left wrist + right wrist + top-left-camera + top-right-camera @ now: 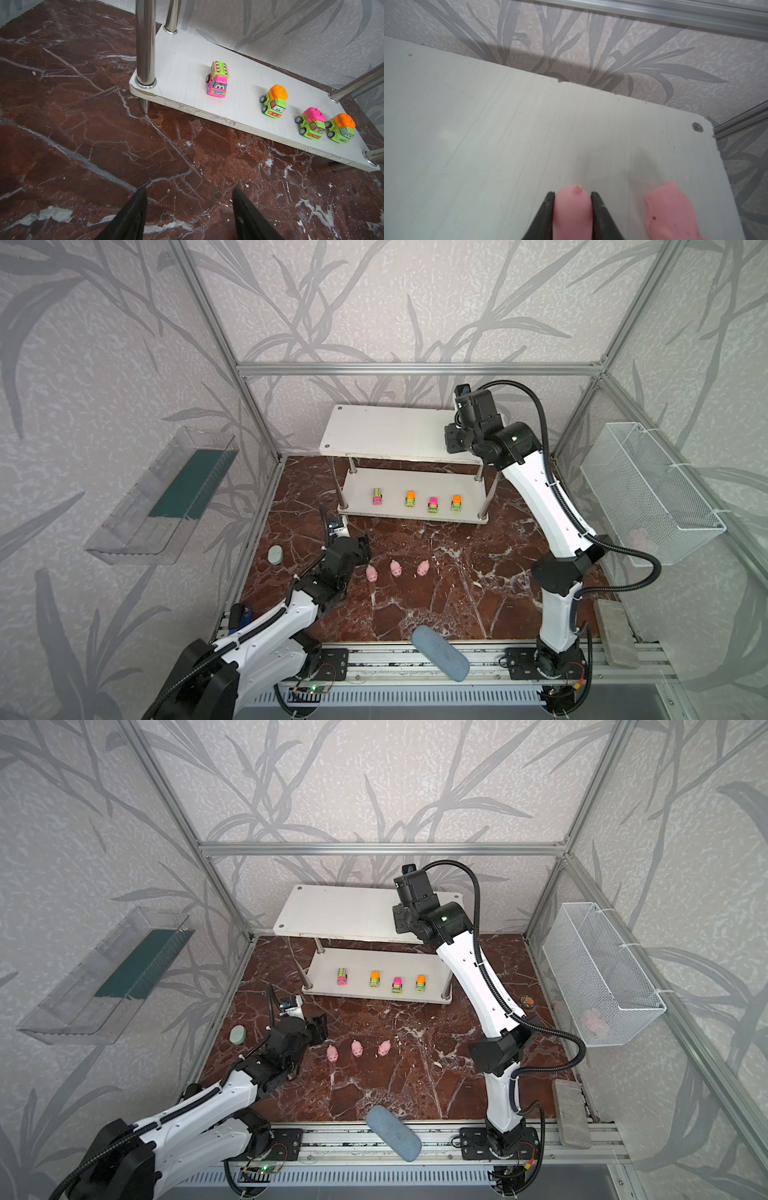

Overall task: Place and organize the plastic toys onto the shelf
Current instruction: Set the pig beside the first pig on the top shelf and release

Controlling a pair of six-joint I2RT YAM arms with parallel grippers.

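Note:
The white two-tier shelf stands at the back. Several green trucks are lined up on its lower board. Three pink pigs stand in a row on the marble floor in front. My right gripper is low over the right end of the top board, shut on a pink pig. A second pig lies on that board just beside it. My left gripper is open and empty above the floor, left of the floor pigs and near the shelf's front left post.
A pale-green oval object lies at the floor's left edge and a blue-grey oval pad at its front edge. A clear tray hangs on the left wall, a wire-mesh basket on the right. A grey block sits front right.

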